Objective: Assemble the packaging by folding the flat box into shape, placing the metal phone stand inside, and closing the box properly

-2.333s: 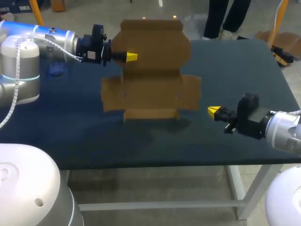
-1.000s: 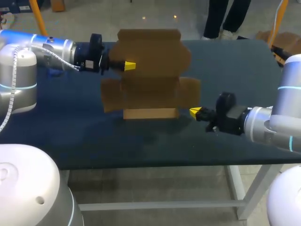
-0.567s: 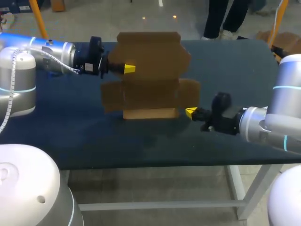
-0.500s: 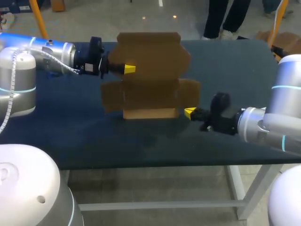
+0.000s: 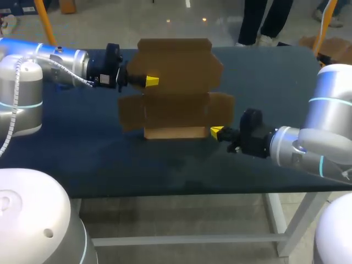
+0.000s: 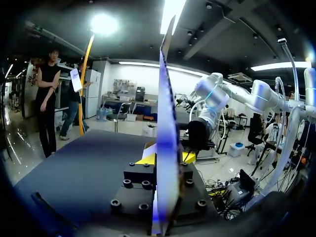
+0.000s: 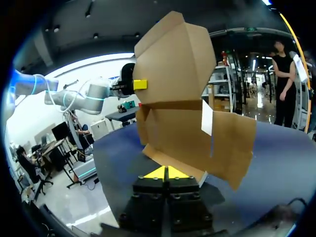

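The flat brown cardboard box (image 5: 176, 82) stands upright over the table's middle, its lower flap (image 5: 176, 132) resting on the dark surface. My left gripper (image 5: 147, 81) is shut on the sheet's left edge. In the left wrist view the cardboard (image 6: 167, 123) runs edge-on between the fingers of the left gripper (image 6: 167, 159). My right gripper (image 5: 216, 132) is shut with nothing in it, its tips at the lower flap's right corner. In the right wrist view the right gripper (image 7: 166, 173) sits just under the box (image 7: 187, 98). No metal phone stand is in view.
The dark blue table (image 5: 82, 154) is bare in front of the box, down to its front edge (image 5: 165, 190). My right arm (image 6: 207, 113) shows beyond the cardboard in the left wrist view.
My right gripper has moved left across the table up to the box's lower right corner. The left gripper has kept its hold, and the box has sunk slightly.
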`<state>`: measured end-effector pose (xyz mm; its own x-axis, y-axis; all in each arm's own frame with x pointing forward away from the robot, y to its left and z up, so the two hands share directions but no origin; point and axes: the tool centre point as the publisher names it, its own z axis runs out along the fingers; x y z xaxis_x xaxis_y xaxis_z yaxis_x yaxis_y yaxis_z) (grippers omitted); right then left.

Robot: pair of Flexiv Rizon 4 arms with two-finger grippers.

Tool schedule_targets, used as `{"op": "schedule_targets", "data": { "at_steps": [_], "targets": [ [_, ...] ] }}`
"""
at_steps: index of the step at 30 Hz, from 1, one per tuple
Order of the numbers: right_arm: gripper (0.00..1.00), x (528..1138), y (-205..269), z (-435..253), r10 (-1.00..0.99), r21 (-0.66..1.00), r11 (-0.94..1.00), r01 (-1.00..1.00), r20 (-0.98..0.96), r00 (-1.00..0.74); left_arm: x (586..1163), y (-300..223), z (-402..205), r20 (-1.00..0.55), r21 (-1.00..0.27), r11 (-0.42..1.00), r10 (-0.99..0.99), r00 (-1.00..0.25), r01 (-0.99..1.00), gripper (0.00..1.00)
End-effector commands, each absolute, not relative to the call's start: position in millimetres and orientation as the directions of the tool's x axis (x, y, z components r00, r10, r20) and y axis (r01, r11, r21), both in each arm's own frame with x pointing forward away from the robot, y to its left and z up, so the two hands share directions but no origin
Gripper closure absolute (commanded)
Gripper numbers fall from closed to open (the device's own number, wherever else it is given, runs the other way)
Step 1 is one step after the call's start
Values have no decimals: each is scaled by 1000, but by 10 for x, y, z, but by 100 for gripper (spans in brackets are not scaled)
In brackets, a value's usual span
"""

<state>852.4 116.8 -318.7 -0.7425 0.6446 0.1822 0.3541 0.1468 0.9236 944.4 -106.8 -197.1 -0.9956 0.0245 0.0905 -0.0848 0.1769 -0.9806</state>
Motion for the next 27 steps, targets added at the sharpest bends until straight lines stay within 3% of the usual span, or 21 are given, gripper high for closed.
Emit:
{"op": "schedule_targets", "data": {
  "at_steps": [1,8,27],
  "targets": [
    [100,8535,1252,-3249,650,927,142,347,177,-739,9439,-1064,-1989,91,-980,178,26,-995,-85,100],
    [100,8591,1601,-3465,663,940,147,307,137,-736,9449,-1054,-1992,95,-980,177,-4,-995,-94,100],
    [100,8889,1966,-3794,682,935,152,320,135,-719,9485,-1043,-2099,104,-976,195,14,-994,-100,100]
  ]
}}
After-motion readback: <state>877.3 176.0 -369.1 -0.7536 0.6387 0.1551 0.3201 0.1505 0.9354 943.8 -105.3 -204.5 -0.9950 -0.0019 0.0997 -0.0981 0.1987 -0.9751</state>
